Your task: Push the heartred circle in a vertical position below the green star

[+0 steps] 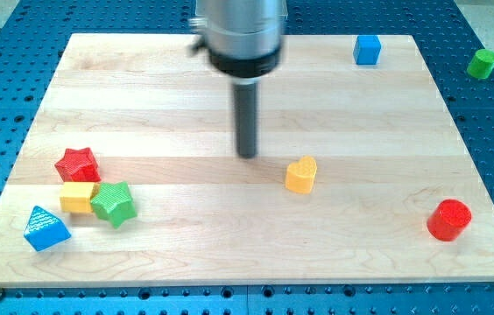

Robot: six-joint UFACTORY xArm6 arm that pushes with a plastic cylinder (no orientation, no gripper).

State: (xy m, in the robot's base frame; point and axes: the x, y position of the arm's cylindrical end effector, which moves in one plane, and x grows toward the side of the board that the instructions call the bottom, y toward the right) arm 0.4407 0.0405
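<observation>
The rod hangs over the middle of the board, my tip [247, 156] touching nothing — there is no gripper here, only the bare rod end. The red circle [449, 219] sits at the lower right of the frame, well apart from the tip, down and to the right. The green star [113, 203] lies at the lower left, touching a yellow square block [77, 197], so the circle likely needs a long leftward push. No containers anywhere — just 1 flat wooden board [229, 254].

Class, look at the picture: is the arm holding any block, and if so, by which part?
Nothing is held. My tip stands on bare board, touching no block; the yellow heart is nearest.
</observation>
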